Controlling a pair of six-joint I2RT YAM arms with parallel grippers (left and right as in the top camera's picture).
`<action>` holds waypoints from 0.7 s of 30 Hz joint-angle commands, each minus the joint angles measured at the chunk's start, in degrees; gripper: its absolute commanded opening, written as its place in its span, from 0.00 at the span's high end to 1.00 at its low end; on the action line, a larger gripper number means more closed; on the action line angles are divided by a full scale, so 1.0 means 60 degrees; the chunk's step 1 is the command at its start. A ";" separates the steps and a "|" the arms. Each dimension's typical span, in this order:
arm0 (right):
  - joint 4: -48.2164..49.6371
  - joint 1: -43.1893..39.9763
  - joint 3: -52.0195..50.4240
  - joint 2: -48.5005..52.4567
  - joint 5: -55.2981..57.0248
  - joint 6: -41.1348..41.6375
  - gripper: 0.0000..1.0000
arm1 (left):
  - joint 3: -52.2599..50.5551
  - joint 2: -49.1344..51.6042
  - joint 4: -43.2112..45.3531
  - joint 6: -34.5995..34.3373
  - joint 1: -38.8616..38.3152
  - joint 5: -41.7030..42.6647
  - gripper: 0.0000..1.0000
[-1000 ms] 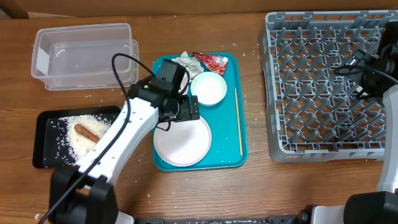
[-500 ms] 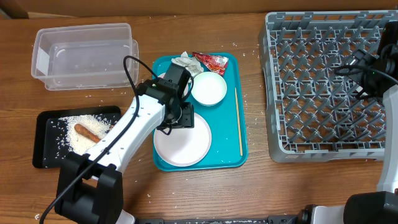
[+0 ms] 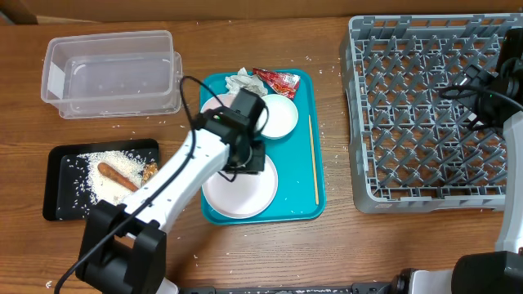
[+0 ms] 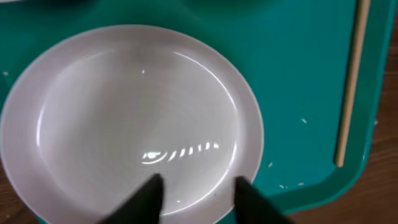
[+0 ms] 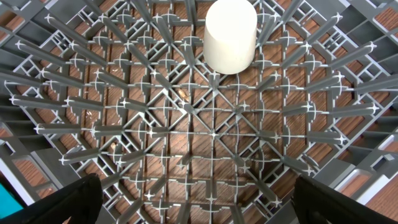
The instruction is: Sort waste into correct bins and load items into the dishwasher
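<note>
My left gripper (image 3: 248,158) hangs over the large white plate (image 3: 239,186) on the teal tray (image 3: 315,208). In the left wrist view its dark fingers stand partly apart above the plate's (image 4: 124,118) near rim, left gripper (image 4: 199,191) holding nothing. Two bowls (image 3: 274,116), the crumpled napkin (image 3: 240,82), the red wrapper (image 3: 276,80) and the wooden stick (image 3: 314,159) also lie on that tray. The black tray (image 3: 57,204) holds rice, the sausage piece (image 3: 114,174) and a crumbly bit (image 3: 149,171). My right gripper (image 5: 208,202) is wide open over the grey rack (image 5: 124,124), where the white cup (image 5: 231,35) stands.
The clear tub (image 3: 110,73) stands at the back left. The grey rack (image 3: 409,122) fills the right side, with the right arm (image 3: 494,98) above its right part. Loose rice grains dot the wood around the teal tray.
My left arm has swung right and toward the front, from the tray's left part to over the plate. Its jaws have narrowed. The right arm has not moved.
</note>
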 commanded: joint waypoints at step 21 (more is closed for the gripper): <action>0.0018 0.0007 0.0160 -0.0062 0.0073 0.0044 0.00 | -0.0022 0.0113 -0.0568 -0.1188 0.1446 -0.1614 0.00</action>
